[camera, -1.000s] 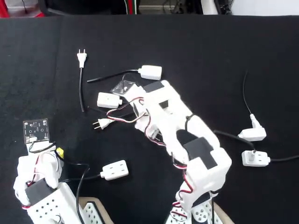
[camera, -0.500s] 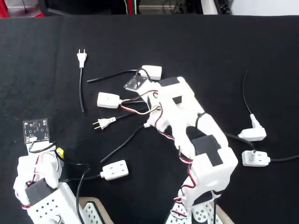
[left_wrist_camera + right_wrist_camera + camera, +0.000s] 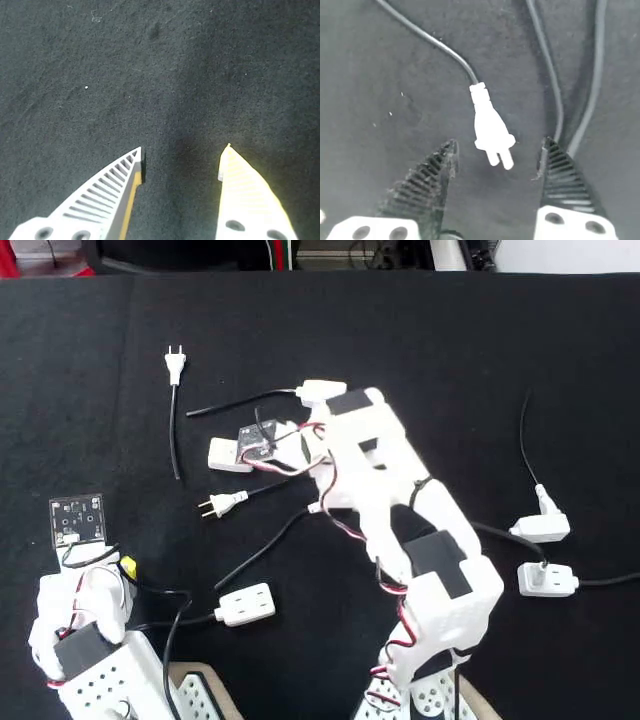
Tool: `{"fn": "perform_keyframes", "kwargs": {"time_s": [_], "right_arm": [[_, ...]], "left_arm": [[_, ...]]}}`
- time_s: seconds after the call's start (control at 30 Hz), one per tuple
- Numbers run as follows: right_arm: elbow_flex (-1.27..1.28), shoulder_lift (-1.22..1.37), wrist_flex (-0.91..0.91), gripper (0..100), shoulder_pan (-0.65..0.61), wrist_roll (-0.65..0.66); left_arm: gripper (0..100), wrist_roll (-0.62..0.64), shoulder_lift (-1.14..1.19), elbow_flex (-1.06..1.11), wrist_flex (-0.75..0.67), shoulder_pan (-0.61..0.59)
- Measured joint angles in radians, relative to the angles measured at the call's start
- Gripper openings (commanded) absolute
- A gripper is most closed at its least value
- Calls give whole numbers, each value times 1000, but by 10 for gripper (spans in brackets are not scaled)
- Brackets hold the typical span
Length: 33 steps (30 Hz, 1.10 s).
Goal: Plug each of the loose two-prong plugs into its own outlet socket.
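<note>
White on the black surface (image 3: 480,340), the loose two-prong plug (image 3: 491,131) lies a little left of the middle, framed between the wide-spread fingers (image 3: 427,180) of the right gripper (image 3: 499,144). Its long axis runs roughly along their reach, prongs toward the wrist and cord (image 3: 427,40) leading away. The left gripper (image 3: 183,147), also spread and empty, hangs at the near-left corner, so the right arm is much the nearer.
</note>
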Motion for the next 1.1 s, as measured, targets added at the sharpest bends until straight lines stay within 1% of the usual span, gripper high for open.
{"fn": "perform_keyframes", "kwargs": {"time_s": [0.13,0.33,0.47,0.5,0.63,0.7,0.9,1.1], "right_arm": [[-25,0,2,250,-8,100],[-25,54,-11,250,11,196],[-40,132,-31,247,15,209],[-54,144,-37,231,15,209],[-107,175,-38,97,21,209],[-126,181,-38,54,21,209],[-135,181,-35,64,25,209],[-135,181,21,67,25,209]], "left_arm": [[245,0,0,0,0,0],[245,0,0,0,0,0],[245,0,0,0,0,0],[245,0,0,0,0,0],[245,0,0,0,0,0],[245,0,0,0,0,0],[245,0,0,0,0,0],[245,0,0,0,0,0]]}}
